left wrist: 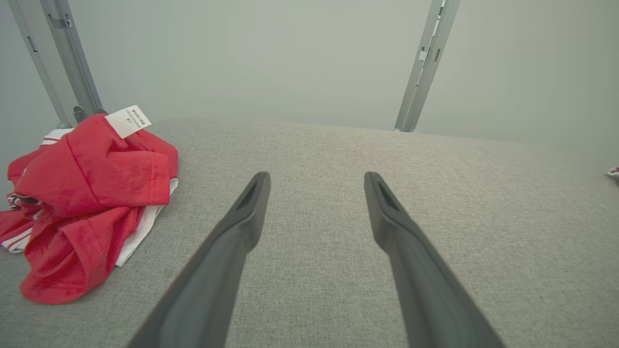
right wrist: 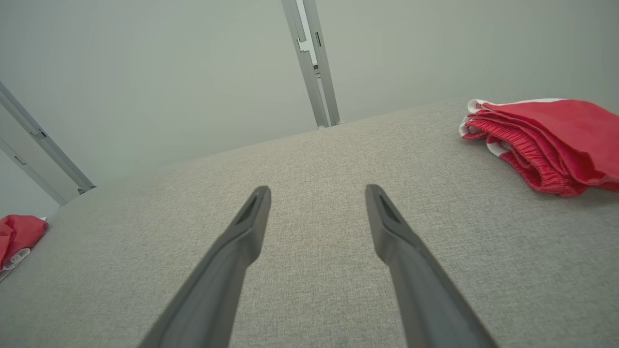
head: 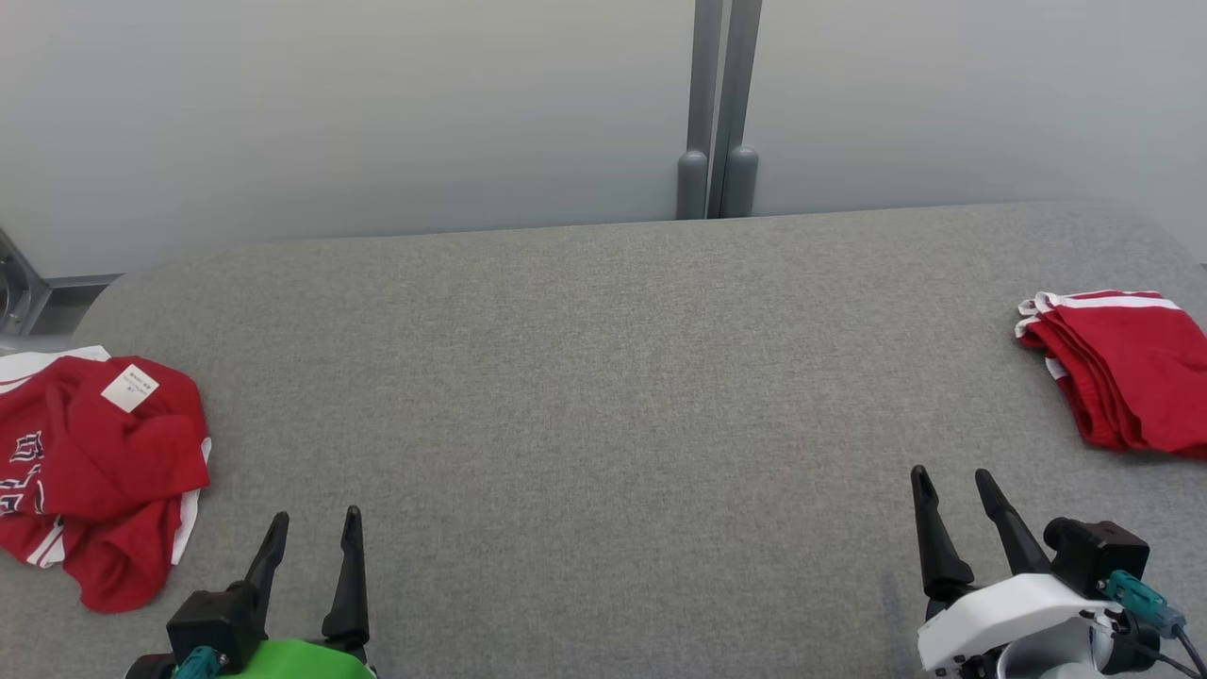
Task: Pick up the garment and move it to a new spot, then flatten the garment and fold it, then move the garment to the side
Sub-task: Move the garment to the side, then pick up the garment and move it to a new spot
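While both arms' jaws stand spread and empty, the crumpled garment (head: 99,471) lies lower left of frame, just beside the left jaws.

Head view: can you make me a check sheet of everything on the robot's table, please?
Surface: grey fabric table, flat.
Job's things: crumpled red garment at the left edge, white label on top; folded red garment at the right edge.
Clutter: nothing seen.
Grippers: left gripper and right gripper both open, holding nothing.
Cables: dark cable with teal plug at the right wrist.
Surroundings: pale wall, grey post behind the table.
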Tool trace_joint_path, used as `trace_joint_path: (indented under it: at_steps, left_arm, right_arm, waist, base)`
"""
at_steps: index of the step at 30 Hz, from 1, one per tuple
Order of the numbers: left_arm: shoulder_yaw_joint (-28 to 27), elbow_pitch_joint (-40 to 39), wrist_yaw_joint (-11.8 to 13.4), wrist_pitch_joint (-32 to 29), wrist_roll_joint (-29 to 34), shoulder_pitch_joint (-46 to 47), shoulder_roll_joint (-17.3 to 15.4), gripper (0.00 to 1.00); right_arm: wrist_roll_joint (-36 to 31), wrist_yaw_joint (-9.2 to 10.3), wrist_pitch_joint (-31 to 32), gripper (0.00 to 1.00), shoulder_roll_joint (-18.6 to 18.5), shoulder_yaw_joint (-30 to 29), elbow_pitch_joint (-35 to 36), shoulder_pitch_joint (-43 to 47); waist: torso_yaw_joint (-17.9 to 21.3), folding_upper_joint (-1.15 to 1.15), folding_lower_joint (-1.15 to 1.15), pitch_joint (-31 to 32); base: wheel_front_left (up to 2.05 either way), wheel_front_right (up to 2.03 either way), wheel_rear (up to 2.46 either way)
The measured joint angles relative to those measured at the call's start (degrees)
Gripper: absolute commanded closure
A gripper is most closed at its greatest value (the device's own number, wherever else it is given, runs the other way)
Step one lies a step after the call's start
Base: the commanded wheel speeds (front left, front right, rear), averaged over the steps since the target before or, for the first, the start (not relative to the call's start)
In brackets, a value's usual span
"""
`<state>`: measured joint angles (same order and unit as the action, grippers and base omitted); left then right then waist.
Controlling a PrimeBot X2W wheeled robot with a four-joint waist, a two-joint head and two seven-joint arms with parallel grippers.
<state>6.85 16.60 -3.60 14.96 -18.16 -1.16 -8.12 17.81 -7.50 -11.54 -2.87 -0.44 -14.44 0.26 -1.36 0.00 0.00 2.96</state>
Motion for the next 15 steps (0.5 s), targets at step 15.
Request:
trace_joint_path:
  at_steps: [15]
  left_arm:
    - [-0.24,-0.2,-0.53,0.02,0.56,0.05,0.11,0.0]
  right_arm:
    - [0.22,0.0,0.16,0.0,0.01,0.92,-0.7,-0.4]
  waist:
    - [-0.97,0.0,0.0,-0.26]
  base:
    - [0.0,0.0,0.0]
